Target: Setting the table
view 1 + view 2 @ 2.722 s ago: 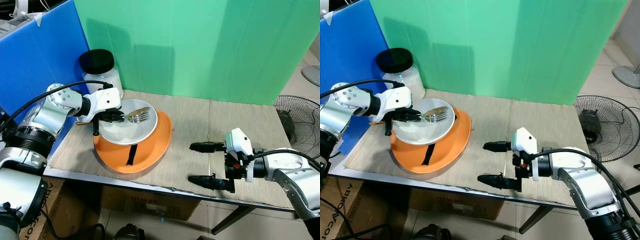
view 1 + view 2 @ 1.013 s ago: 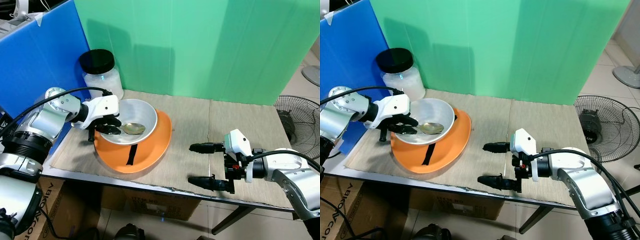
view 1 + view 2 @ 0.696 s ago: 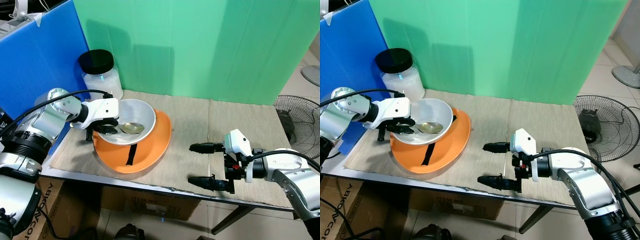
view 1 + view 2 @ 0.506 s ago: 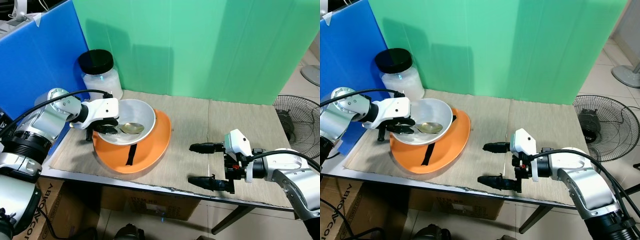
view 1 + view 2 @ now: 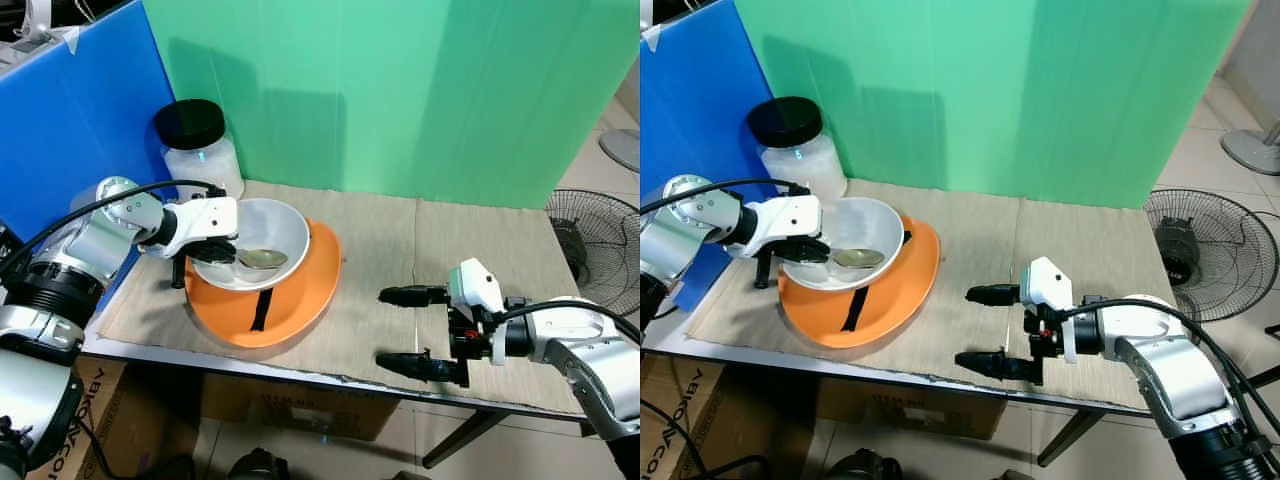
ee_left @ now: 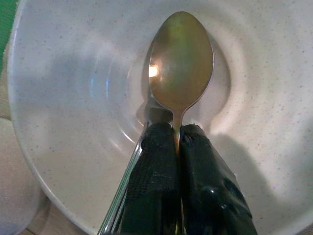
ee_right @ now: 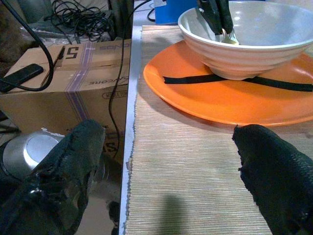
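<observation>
A white bowl [image 5: 272, 228] sits on an orange plate [image 5: 290, 305] at the left of the mat-covered table [image 5: 400, 240]. My left gripper [image 5: 216, 253] reaches over the bowl's near-left rim and is shut on the handle of a gold spoon [image 6: 181, 58], whose head rests on the bowl's bottom [image 5: 262, 259]. In the left wrist view the two fingers [image 6: 156, 186] press together on the handle, and a second metal handle [image 6: 117, 215] runs beside them. My right gripper [image 5: 396, 328] hovers open over the table's front right, with nothing between its fingers [image 7: 274, 166].
A glass jar with a black lid [image 5: 195, 150] stands behind the bowl, against a blue panel [image 5: 70, 130] and a green backdrop [image 5: 400, 90]. A black strap [image 5: 262, 308] lies across the plate. A fan [image 5: 590, 240] is on the floor at right and cardboard boxes [image 7: 63, 83] below the table edge.
My left gripper has lowered the spoon from above the rim down into the bowl, and the fork tines no longer show. The right arm has stayed put.
</observation>
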